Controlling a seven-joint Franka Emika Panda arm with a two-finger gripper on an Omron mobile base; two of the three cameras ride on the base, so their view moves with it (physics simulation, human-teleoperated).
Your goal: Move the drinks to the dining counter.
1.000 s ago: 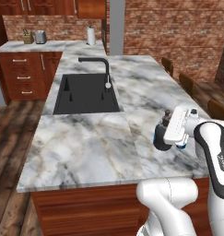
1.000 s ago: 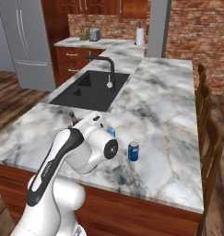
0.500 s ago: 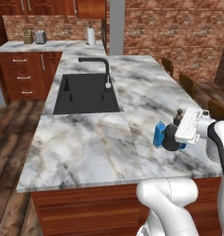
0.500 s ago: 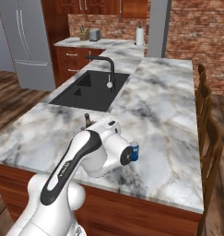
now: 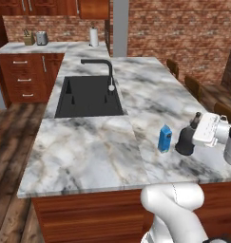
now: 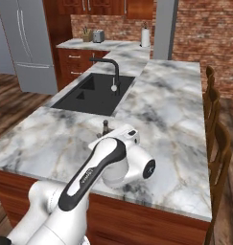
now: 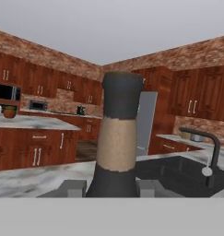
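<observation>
Squat black narrow-necked bottle held upright above the long grey-white veined marble dining counter, gripper closed around its neck, blue carton set just beside it, black faucet seen beyond.

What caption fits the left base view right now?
Gripper at the black bottle, held above the dining counter, beside the blue carton.

The white arm reaches low over the dining counter, its forearm level and hand turned sideways toward the faucet, the gripper closed around the neck of the squat black bottle held above the marble.
</observation>
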